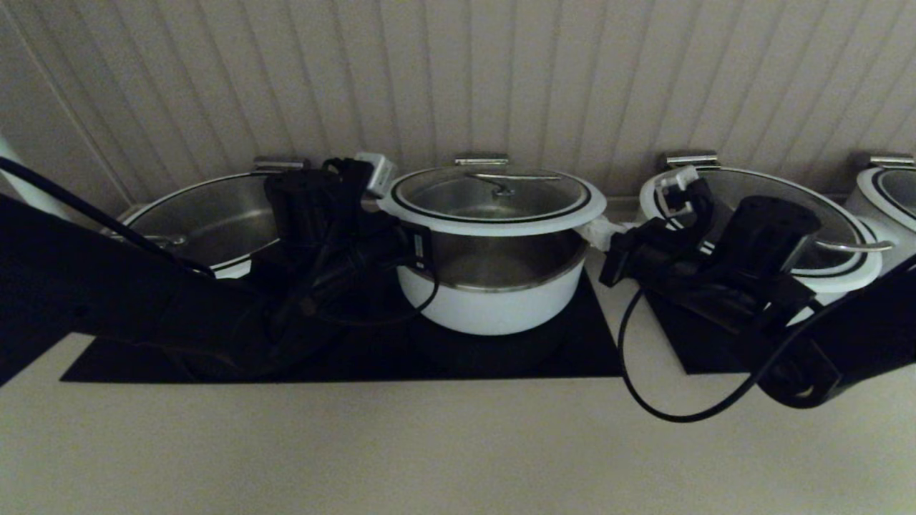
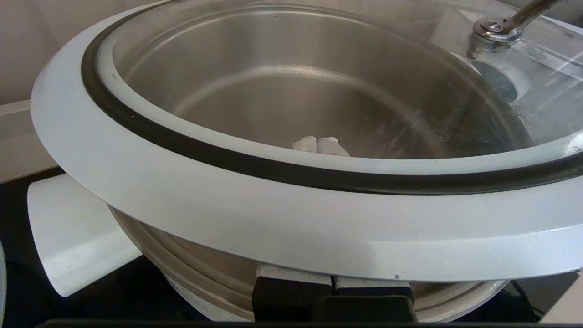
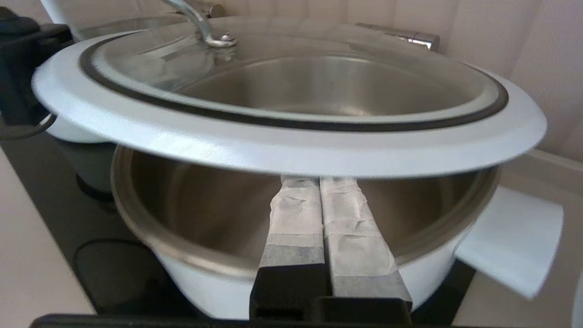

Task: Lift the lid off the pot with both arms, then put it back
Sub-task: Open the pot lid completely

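Two closed grippers hold one lid (image 1: 494, 197) above one pot (image 1: 494, 300)

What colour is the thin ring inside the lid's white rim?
Black. The ring on the lid shows best in the left wrist view.

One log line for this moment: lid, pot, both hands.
lid: raised above pot, level | left hand: shut, under lid rim | right hand: shut, under opposite rim | phase: lid lifted

Both end effector tips beneath the lid (image 1: 491, 204).
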Tool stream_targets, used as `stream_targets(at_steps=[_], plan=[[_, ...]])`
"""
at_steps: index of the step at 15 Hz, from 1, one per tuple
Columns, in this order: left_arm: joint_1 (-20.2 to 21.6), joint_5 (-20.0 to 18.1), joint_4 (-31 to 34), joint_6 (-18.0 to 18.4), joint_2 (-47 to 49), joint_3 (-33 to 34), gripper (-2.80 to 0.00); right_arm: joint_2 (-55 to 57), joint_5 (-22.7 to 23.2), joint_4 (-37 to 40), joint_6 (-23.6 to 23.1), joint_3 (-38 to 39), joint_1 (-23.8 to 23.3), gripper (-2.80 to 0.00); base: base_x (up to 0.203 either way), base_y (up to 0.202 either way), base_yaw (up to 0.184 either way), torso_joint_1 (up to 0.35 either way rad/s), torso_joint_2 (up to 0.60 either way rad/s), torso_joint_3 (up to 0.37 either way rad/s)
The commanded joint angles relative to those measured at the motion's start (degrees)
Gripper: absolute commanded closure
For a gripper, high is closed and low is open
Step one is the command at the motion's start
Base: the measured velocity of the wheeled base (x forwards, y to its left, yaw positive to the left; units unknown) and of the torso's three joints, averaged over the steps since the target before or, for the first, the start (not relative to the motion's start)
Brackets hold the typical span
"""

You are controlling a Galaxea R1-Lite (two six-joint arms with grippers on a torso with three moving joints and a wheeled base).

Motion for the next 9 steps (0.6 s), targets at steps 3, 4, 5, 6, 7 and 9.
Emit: stream_targets(at_steps=[3, 4, 5, 6, 7, 9], plan=[[0.0, 0.0, -0.3, 0.0, -0.2, 0.0, 0.00, 3.0, 0.1, -0.5, -0.1, -3.8, -0.1, 0.00, 0.000, 0.000, 0.000, 0.000, 0.00, 0.000], [0.0, 0.0, -0.3, 0.0, -0.2, 0.0, 0.00, 3.7, 0.1, -0.5, -0.5, -4.4, -0.1, 0.00, 0.000, 0.000, 0.000, 0.000, 0.00, 0.000], [0.1, 0.0, -0.3, 0.0, -0.2, 0.0, 0.00, 4.2, 0.0, -0.4, -0.7, -5.3, -0.1, 0.00, 0.000, 0.000, 0.000, 0.000, 0.00, 0.000], [0.1, 0.0, -0.3, 0.0, -0.1, 0.0, 0.00, 4.8, 0.0, -0.4, -0.9, -6.1, -0.1, 0.00, 0.000, 0.000, 0.000, 0.000, 0.00, 0.000], [0.1, 0.0, -0.3, 0.0, -0.1, 0.0, 0.00, 5.4, 0.0, -0.4, -1.0, -6.9, -0.1, 0.00, 0.000, 0.000, 0.000, 0.000, 0.00, 0.000], [0.2, 0.0, -0.3, 0.0, -0.1, 0.0, 0.00, 6.2, 0.0, -0.3, -1.0, -8.7, -0.1, 0.00, 0.000, 0.000, 0.000, 0.000, 0.00, 0.000]])
